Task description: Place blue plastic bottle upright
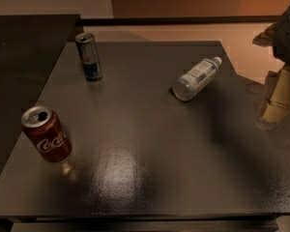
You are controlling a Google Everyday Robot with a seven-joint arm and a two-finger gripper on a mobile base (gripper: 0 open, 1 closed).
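Red Coca-Cola can (47,135) upright front-left on table (135,178); slim blue-silver can (89,57) upright back-left. Blue plastic bottle (195,79) on its side centre-right, cap toward back-right, well apart from gripper (279,98) at right edge. Grip state: cannot tell; not touching bottle.

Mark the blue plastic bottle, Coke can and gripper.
blue plastic bottle (196,79): camera view, mid-body label.
Coke can (50,140): camera view, red side.
gripper (275,110): camera view, right edge, its lower end.
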